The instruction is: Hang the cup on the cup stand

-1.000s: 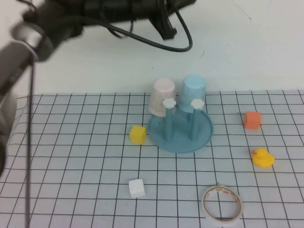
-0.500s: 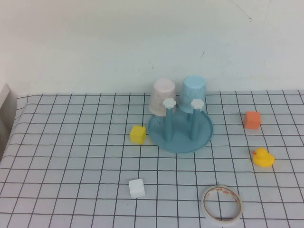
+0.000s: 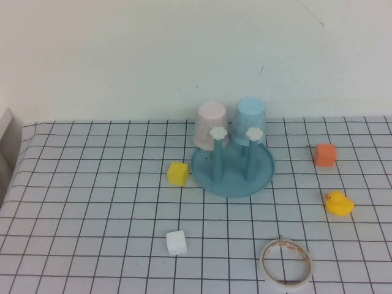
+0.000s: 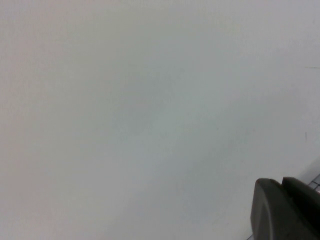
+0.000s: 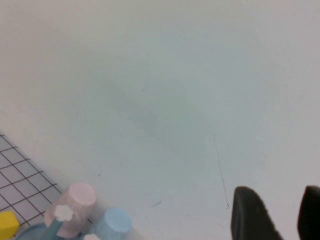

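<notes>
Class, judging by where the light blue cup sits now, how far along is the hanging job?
Done: the light blue cup sits upside down on the cup stand, beside the pink cup. In hand: nothing; the right claw is open and empty, the left claw shut, both raised away. Left: nothing visible.

cup [image 3: 251,120]: matt plastic | cup stand [image 3: 233,177]: smooth plastic | duck [image 3: 338,203]: glossy rubbery | tape roll [image 3: 286,263]: glossy

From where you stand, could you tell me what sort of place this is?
Probably a robot test bench, not a kitchen: a grid-marked mat against a bare white wall, with a cup stand, toy duck, coloured blocks and a tape roll scattered as props.
</notes>
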Motion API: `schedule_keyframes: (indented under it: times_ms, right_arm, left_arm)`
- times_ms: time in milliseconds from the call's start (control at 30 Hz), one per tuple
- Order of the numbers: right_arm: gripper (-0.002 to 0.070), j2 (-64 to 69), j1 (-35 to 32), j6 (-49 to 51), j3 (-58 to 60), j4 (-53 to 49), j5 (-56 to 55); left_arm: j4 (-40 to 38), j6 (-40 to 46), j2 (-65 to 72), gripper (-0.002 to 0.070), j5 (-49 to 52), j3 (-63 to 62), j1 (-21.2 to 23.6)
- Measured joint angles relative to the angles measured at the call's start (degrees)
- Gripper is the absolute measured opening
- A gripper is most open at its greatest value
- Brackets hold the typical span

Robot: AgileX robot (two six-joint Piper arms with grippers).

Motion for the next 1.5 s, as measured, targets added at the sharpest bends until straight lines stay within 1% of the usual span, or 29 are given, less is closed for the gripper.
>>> schedule_keyframes:
  times_ms: [100,267,467,667,800,900,1033,1200,1500]
  right_arm:
    - [0.0217,0.00,0.00,0.00,0.00,0.00,0.00]
    - [0.0217,0.00,0.00,0.00,0.00,0.00,0.00]
    - [0.0217,0.00,0.00,0.00,0.00,0.00,0.00]
    - [0.0217,0.00,0.00,0.00,0.00,0.00,0.00]
    - [0.0216,0.00,0.00,0.00,0.00,0.00,0.00]
    - [0.0216,0.00,0.00,0.00,0.00,0.00,0.00]
    - [0.0216,0.00,0.00,0.00,0.00,0.00,0.00]
    - [0.0216,0.00,0.00,0.00,0.00,0.00,0.00]
    - [0.0216,0.00,0.00,0.00,0.00,0.00,0.00]
  left_arm:
    - [2.77,-2.59,-6.02,0.0000,-4.02,8.52,0.00]
    - [7.19,-6.13,-18.68,0.0000,-15.05,28.79,0.00]
    - [7.50,-7.94,-32.50,0.0000,-27.34,52.28,0.00]
    - [7.50,-14.30,-44.39,0.0000,-32.28,74.19,0.00]
    - [7.50,-16.51,-49.49,0.0000,-37.63,87.18,0.00]
    - [7.50,-16.89,-50.85,0.0000,-42.05,94.95,0.00]
    - [7.50,-17.46,-51.07,0.0000,-45.10,102.02,0.00]
    - [6.73,-21.33,-51.14,0.0000,-46.00,107.13,0.00]
    - [6.33,-22.80,-51.19,0.0000,-46.63,110.27,0.00]
